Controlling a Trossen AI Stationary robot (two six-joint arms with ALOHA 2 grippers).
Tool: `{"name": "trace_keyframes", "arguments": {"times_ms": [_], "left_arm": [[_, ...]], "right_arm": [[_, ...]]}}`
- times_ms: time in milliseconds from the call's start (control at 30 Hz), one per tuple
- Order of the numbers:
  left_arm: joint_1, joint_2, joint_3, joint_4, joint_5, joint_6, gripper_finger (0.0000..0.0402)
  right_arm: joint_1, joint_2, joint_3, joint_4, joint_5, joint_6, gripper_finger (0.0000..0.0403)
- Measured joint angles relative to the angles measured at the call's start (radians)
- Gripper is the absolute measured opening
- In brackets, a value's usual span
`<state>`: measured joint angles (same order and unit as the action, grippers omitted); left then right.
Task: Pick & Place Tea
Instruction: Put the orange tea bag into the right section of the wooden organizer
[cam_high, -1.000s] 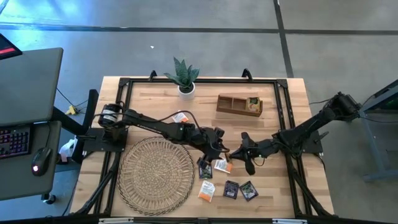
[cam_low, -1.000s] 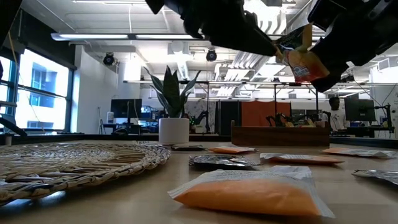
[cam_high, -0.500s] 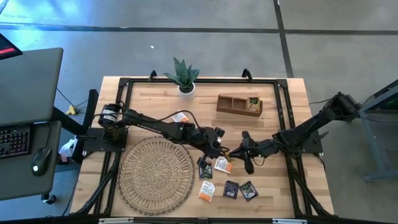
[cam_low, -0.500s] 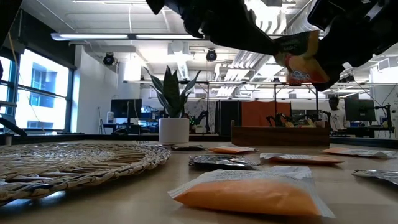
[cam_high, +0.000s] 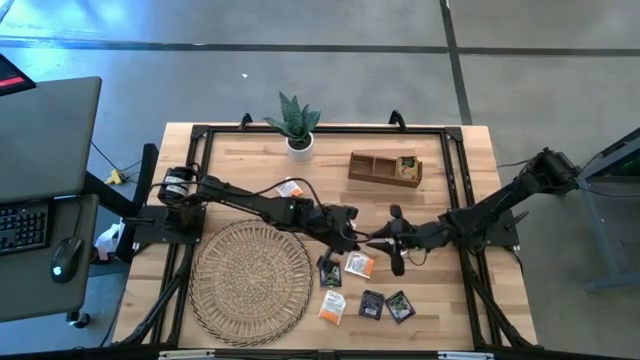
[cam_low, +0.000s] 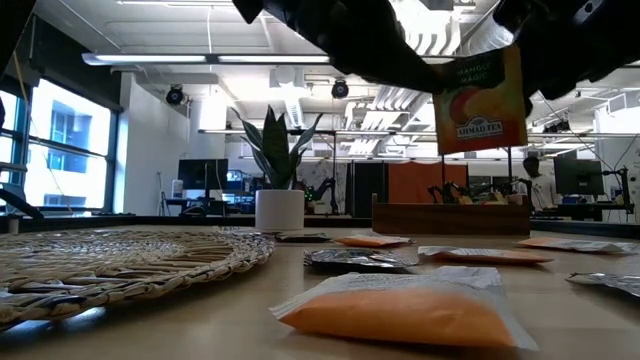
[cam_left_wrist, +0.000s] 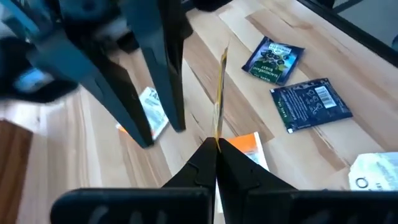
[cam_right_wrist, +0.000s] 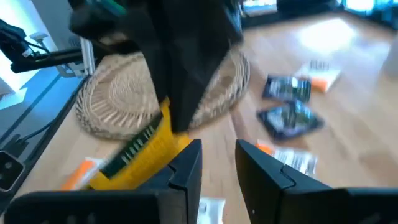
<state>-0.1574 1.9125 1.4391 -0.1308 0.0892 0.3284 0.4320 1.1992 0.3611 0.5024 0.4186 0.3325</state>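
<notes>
Pinching a green-and-orange tea sachet (cam_low: 480, 98) above mid-table, the left gripper (cam_high: 355, 238) meets the right gripper (cam_high: 385, 243), fingers parted; the wooden divided tray (cam_high: 372, 166) holds green sachets (cam_high: 407, 167).

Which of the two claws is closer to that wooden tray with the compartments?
Right. The right gripper sits just below the wooden tray in the high view; the left gripper, shut on an orange sachet, is farther toward the mat side.

Grey concrete floor (cam_high: 330, 80) with dark seams fills the upper frame of the high view. A dark desk (cam_high: 45, 130) with keyboard (cam_high: 22, 225) and mouse (cam_high: 62, 257) occupies the left edge. In the low view, windows (cam_low: 55, 150) stand at left; ceiling strip lights (cam_low: 165, 59) run overhead.
</notes>
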Motion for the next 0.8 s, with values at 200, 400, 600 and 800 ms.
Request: {"name": "trace_keyframes", "arguments": {"times_ms": [200,400,600,800], "left_arm": [[-0.001,0.000,0.000,-0.126,-0.146,-0.049,0.0001],[0.001,-0.014,-0.001,-0.104,-0.369,-0.124,0.0001],[-0.001,-0.014,-0.001,-0.095,-0.340,-0.129,0.0001],[0.000,-0.014,-0.001,-0.091,-0.415,-0.142,0.0001]], "right_arm": [[0.000,0.000,0.000,0.103,-0.023,-0.147,0.0094],[0.000,0.000,0.000,0.081,0.061,-0.210,0.0094],[0.000,0.000,0.000,0.059,0.179,-0.298,0.0094],[0.000,0.000,0.000,0.028,0.163,-0.283,0.0094]]}}
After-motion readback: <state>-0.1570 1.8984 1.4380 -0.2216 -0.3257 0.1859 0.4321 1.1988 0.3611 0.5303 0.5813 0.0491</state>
